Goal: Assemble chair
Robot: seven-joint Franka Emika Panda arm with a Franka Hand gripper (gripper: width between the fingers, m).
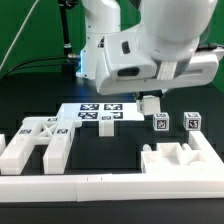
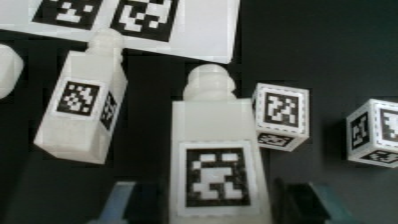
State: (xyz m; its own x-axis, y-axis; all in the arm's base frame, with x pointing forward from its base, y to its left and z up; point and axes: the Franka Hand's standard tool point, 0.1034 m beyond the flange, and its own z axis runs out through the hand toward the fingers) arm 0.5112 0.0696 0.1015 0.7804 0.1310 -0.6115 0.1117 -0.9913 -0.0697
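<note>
Plainly the hand (image 2: 214, 206) is clenched on the long white plastic block with a rounded peg at its tip and a black-and-white square tag on its face (image 2: 217, 135). In the wrist view this block runs out from between the two dark fingers (image 2: 125, 200), its peg end pointing toward the thin flat white marker board (image 2: 134, 20). In the exterior view the hand hangs low over the black table (image 1: 115, 150), just beside the board's edge. The block is held up in the air, well clear of the table. The piece looks like rigid moulded plastic, probably light for its bulk and not fragile. Its smooth sides may be slippery, so a hold across the two flat flanks at the tagged end, as here, seems soundest and leaves the peg free for its socket. A similar tagged white block (image 2: 86, 100) lies near it, and two small tagged white blocks (image 1: 160, 125) stand close by. The large slatted white chair part (image 1: 35, 145) sits toward the exterior view's left and the notched white slab (image 1: 180, 160) toward its right.
</note>
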